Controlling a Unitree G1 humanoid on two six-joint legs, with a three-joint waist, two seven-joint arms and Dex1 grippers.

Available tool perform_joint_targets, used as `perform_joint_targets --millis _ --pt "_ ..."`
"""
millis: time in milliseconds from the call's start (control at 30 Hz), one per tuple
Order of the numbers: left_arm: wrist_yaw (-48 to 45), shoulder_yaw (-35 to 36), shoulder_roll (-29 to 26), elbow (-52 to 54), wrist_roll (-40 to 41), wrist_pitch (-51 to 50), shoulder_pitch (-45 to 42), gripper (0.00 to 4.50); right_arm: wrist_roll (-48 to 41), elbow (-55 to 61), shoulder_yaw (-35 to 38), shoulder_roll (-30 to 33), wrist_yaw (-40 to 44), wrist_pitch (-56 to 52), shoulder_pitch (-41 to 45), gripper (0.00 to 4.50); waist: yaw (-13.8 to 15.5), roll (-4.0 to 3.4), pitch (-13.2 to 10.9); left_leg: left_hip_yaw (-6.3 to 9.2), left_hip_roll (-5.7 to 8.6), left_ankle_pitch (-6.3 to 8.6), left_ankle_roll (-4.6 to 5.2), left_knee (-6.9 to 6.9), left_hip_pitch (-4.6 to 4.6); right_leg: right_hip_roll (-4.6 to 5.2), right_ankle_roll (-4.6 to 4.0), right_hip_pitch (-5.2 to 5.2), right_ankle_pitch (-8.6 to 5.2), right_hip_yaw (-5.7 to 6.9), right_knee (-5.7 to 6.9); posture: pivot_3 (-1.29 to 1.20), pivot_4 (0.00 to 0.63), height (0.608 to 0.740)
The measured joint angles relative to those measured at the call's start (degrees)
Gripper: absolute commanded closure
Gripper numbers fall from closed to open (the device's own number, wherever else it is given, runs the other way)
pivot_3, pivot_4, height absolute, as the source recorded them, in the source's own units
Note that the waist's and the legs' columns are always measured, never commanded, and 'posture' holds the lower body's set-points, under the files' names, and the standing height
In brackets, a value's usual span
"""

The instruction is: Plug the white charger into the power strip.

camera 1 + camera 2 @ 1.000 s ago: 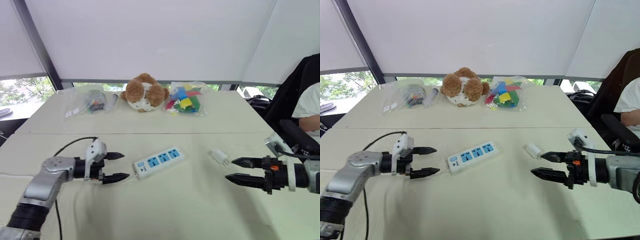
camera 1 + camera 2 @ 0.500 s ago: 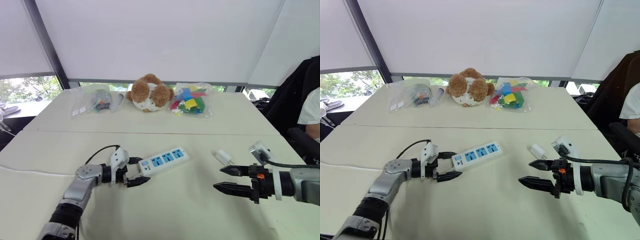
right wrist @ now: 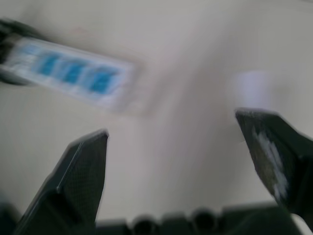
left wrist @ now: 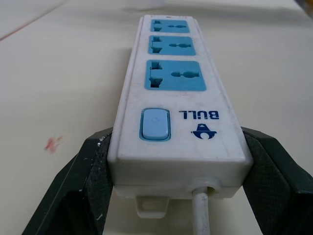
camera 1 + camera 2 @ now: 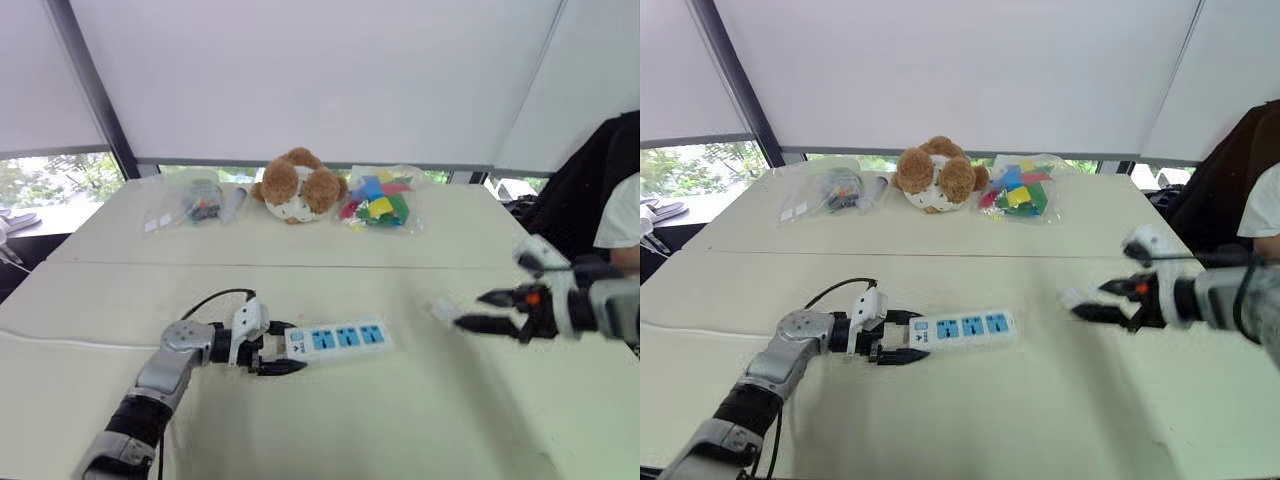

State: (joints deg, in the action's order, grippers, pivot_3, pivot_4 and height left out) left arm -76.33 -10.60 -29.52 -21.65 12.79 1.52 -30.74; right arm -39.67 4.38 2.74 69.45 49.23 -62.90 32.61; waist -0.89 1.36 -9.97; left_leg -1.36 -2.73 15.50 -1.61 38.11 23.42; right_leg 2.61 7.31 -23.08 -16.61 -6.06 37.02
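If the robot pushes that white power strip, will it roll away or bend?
Probably neither. The power strip looks like a hard, flat plastic box, so it should slide, not roll or bend. Its white cord might drag behind a little.

1. The brand name "BULL" stands in blue capitals on the white top face of the power strip [image 4: 178,122], at its cord end, beside the pale blue switch [image 4: 155,124].
2. A small blue emblem sits just next to that word.
3. The white label on the clear bag [image 5: 185,205] is too small to read.
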Motion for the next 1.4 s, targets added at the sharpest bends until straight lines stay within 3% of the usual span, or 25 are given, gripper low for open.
perform_joint_targets --millis 100,233,367,500,667,833,1133,1233,1400 --pt "-3.7 -1.6 -1.1 -5.3 -1.4 3.2 -4.7 1.5 10.9 -13.5 -14.7 -2.0 8.7 4.4 14.5 0.0 -0.3 -0.04 0.0 -0.04 -0.01 0.0 0.0 -0.09 0.05 -0.05 0.18 -0.14 0.09 -0.01 0.05 0.0 0.15 0.739" --pt "-5.8 -2.5 -0.4 -11.8 -3.4 7.0 -8.0 1.5 26.3 -33.6 -31.6 -9.9 21.3 10.5 32.2 0.0 -0.5 -0.21 0.0 -0.16 -0.03 0.04 0.07 -0.14 0.16 -0.06 0.27 -0.37 0.11 -0.01 0.09 0.0 0.15 0.739" --pt "-5.3 -2.7 1.7 -15.0 -4.1 9.6 -8.7 1.5 37.6 -52.0 -40.5 -18.5 31.4 18.6 42.6 0.0 0.2 -0.29 0.0 -0.18 -0.03 0.08 0.13 -0.12 0.21 -0.02 0.28 -0.39 0.1 0.08 0.15 0.0 0.15 0.739" --pt "-3.9 -1.9 2.6 -15.5 -4.3 10.8 -8.0 1.5 45.4 -65.9 -43.2 -25.3 36.4 25.2 46.3 0.0 0.5 -0.37 0.1 -0.23 0.01 0.06 0.11 0.04 0.21 0.06 0.28 -0.28 0.1 0.09 0.16 0.0 0.15 0.739" --pt "-0.8 -1.3 2.8 -12.9 -4.3 10.8 -5.1 1.5 52.5 -75.5 -43.4 -28.0 38.6 31.1 47.2 0.0 0.3 -0.66 0.2 -0.23 0.03 -0.04 -0.07 0.12 0.06 0.08 0.26 -0.11 0.13 0.08 0.23 0.0 0.15 0.739" --pt "1.8 -0.9 3.6 -9.7 -4.4 10.1 -2.5 1.5 56.2 -79.2 -41.5 -30.5 38.3 33.2 48.4 0.0 0.4 -1.13 0.4 -0.2 0.03 -0.04 -0.06 0.11 0.0 0.07 0.28 -0.06 0.13 0.09 0.28 0.0 0.15 0.739" --pt "5.0 -0.7 4.5 -6.5 -4.4 8.9 -0.1 1.5 59.7 -81.4 -37.2 -32.5 33.5 34.6 47.8 0.0 1.2 -1.22 0.5 -0.19 0.08 -0.04 -0.07 0.1 0.0 0.08 0.28 -0.02 0.13 0.09 0.24 0.0 0.15 0.739" --pt "5.6 -0.7 4.8 -6.2 -4.4 8.9 0.3 1.5 60.4 -81.8 -36.0 -32.9 31.7 34.6 47.1 0.88 1.4 -1.28 0.5 -0.19 0.08 -0.04 -0.07 0.1 -0.01 0.08 0.28 -0.01 0.13 0.09 0.24 0.0 0.15 0.739" --pt "6.1 -0.7 4.8 -5.4 -4.5 8.7 0.8 1.5 61.8 -82.4 -34.7 -33.8 31.1 34.6 45.6 3.48 1.4 -1.33 0.5 -0.19 0.09 -0.04 -0.07 0.1 -0.01 0.08 0.28 -0.01 0.13 0.09 0.23 0.0 0.15 0.739"
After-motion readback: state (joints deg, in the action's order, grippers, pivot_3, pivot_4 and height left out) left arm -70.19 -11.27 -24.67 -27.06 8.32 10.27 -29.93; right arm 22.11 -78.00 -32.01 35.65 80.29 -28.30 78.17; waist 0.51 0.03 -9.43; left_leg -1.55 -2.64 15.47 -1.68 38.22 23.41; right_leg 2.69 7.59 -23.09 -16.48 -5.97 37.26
